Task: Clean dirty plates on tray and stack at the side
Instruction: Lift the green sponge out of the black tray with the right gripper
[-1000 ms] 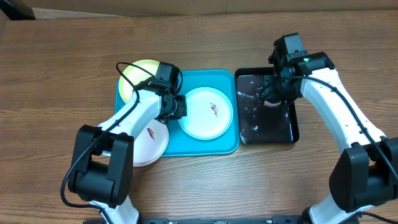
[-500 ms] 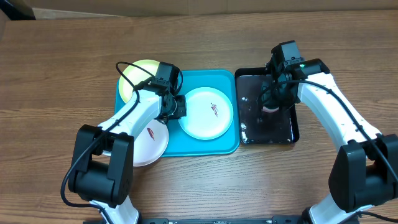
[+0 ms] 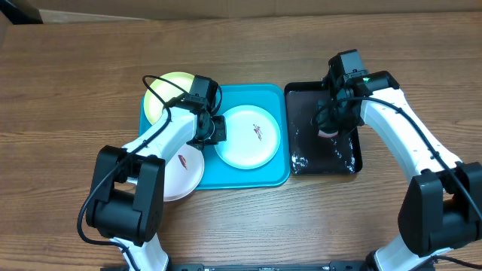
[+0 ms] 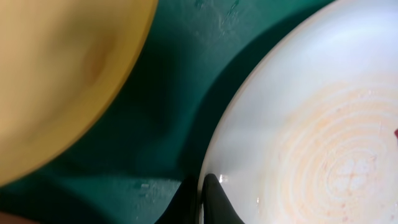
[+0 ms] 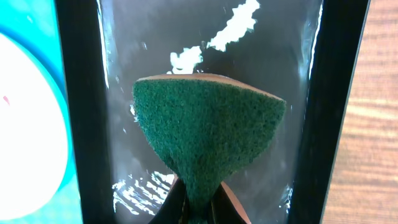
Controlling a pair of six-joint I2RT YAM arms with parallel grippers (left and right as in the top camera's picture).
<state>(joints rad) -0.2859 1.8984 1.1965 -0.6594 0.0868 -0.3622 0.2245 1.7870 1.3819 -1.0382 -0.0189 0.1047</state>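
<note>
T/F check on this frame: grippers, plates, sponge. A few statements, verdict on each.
1. The left gripper is shut on the rim of the centre plate. True.
2. The right gripper pinches a green sponge over the black tray. True.
3. The three plates sit in one stack. False: they are spread out, with the yellow-green plate and the white plate at the left edge of the turquoise tray.
4. The centre plate is clean. False: it shows a small red smear.

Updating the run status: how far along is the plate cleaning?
Done: nothing; no stack at the side, and red smears show on the centre plate and white plate. In hand: left gripper pinches the centre plate's rim; right gripper holds the sponge over the black tray. Left: all wiping and stacking.
</note>
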